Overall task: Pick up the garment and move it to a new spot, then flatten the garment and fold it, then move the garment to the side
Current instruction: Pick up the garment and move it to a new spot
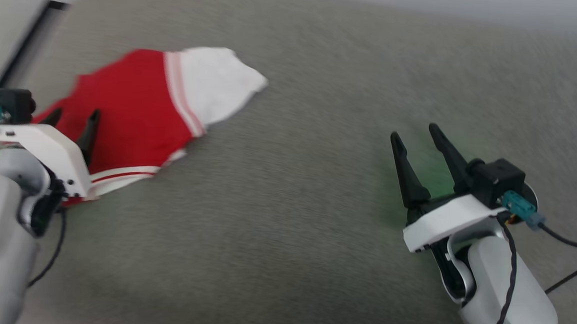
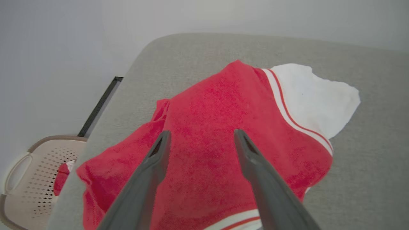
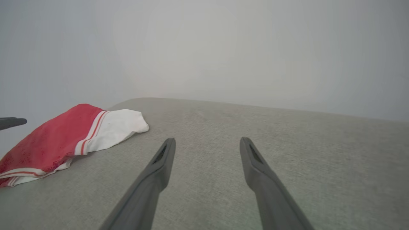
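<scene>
Red garment (image 1: 136,107), white sleeve, lies crumpled at the grey table's (image 1: 290,207) left edge, long axis running far-right. Left gripper (image 1: 73,114) directly over it, jaws spread, empty: the nearer arm. Right gripper (image 1: 414,130) well apart, spread, empty.

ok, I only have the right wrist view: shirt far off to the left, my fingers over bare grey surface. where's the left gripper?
Observer: The left gripper is open, with its fingers pointing over the red body of the shirt. Nothing is pinched.
Operator: shirt fully on the surface?
Observer: In the left wrist view its red part reaches the left edge of the grey surface. I can't tell whether it hangs over.
Operator: anything past that edge?
Observer: A beige perforated basket sits low beside it, with a bit of red showing at it.
</scene>
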Tool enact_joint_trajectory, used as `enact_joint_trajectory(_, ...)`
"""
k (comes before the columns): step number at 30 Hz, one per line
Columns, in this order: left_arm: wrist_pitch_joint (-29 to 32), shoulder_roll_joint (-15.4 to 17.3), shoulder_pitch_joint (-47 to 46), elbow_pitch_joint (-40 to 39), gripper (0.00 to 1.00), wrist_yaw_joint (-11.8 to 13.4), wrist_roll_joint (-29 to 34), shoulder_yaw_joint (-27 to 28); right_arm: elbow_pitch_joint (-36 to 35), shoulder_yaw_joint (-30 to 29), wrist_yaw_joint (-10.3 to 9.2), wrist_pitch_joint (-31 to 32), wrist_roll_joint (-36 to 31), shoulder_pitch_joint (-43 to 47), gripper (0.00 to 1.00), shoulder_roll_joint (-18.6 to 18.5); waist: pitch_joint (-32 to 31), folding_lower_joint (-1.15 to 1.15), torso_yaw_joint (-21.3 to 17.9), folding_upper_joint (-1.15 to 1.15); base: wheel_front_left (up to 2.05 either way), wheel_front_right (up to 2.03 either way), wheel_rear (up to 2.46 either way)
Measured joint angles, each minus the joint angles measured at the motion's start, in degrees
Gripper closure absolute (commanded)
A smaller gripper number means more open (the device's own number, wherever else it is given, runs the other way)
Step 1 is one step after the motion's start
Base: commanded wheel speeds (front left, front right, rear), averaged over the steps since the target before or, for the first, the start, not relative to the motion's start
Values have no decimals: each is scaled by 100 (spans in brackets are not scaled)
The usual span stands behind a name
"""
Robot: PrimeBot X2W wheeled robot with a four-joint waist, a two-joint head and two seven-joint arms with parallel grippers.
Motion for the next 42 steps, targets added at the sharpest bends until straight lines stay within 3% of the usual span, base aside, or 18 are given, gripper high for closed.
enact_joint_trajectory(11,1967,889,-545,539,0,-5,-1814,-922,-164,85,0,-1,-35,-316,0,108,807,0,-919,1,0,0,0)
enact_joint_trajectory(19,2663,1259,-867,831,0,-12,-2569,-1090,-311,143,0,-5,-98,-465,0,156,1254,0,-1311,1,0,0,0)
enact_joint_trajectory(22,2665,1328,-867,712,100,-5,-2569,-1312,-348,132,0,-7,-141,-461,0,174,1242,0,-1350,1,0,0,0)
enact_joint_trajectory(34,589,1089,-843,725,100,11,-2165,-2053,-246,110,0,-7,-74,-168,0,298,403,0,-1252,0,0,0,0)
enact_joint_trajectory(42,558,1147,-920,-434,100,1,-2620,-2291,-264,-78,0,-7,54,229,0,374,-188,0,-1420,0,0,0,0)
